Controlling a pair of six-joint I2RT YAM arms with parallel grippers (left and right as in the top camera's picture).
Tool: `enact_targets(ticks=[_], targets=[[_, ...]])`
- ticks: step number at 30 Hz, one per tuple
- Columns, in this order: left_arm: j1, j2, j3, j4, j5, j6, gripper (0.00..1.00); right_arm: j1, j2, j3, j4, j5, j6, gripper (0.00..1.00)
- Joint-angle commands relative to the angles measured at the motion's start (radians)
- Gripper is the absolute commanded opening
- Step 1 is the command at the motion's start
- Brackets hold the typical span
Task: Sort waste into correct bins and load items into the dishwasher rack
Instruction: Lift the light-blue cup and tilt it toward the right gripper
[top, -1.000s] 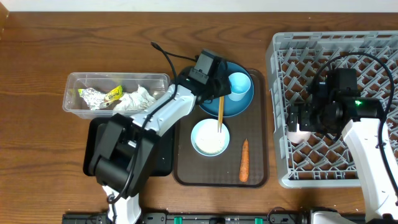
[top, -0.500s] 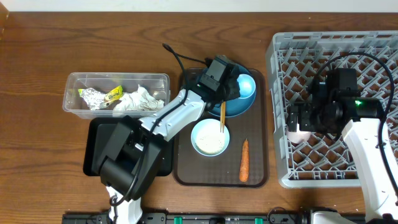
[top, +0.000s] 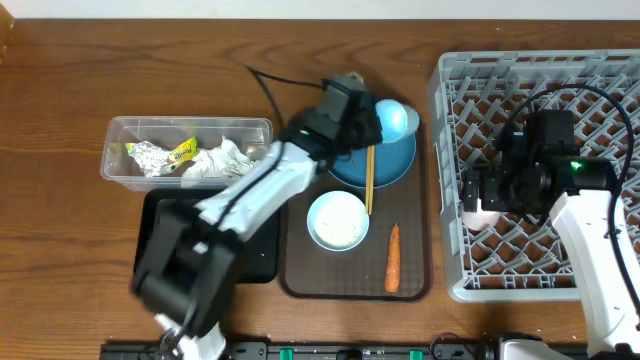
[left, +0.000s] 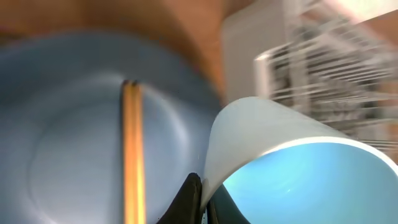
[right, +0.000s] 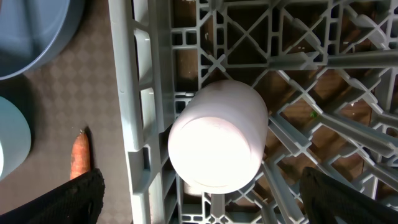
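2 things changed in the last second: my left pincer (left: 200, 193) went from partly open to clamped on the thin wall of the light blue cup (left: 292, 168), and the cup, which stood upright on the blue plate (top: 388, 165), is now tipped over the plate's far right edge with its glossy inside facing my wrist camera. The chopsticks (top: 368, 180) have slid too; they used to bridge the plate and the white bowl (top: 337, 221) and now lie straight down the plate's middle, just beside the bowl. I judge the grip is made, so the cup is ready to go across to the grey rack (top: 600, 80). My right pincer (right: 210, 198) has not moved and hangs wide open over the pink cup (right: 217, 134), a smooth matte cylinder resting among the rack's pegs by its left wall, its closed base toward the camera. The carrot (top: 392, 258), tapered and dull orange, waits on the brown tray (top: 410, 285). Left of that, on the wooden counter (top: 60, 90), the clear tub (top: 118, 135) holds soft crumpled tissues (top: 215, 160) and the foil wrapper (top: 165, 152).
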Motion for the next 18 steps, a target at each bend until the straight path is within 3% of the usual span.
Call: enact_targets(ticks=[1, 6, 18], targets=[[0.038, -0.140, 0.003, -0.019, 0.146, 0.007, 0.06, 0.010, 0.006, -0.003, -0.002, 0.003, 0.003, 0.99], [0.079, -0.255, 0.003, -0.106, 0.307, 0.007, 0.06, 0.010, 0.006, -0.003, -0.002, 0.003, 0.003, 0.99], [0.289, -0.315, 0.003, -0.197, 0.988, -0.031, 0.06, 0.010, 0.006, -0.003, 0.031, -0.015, 0.004, 0.99]])
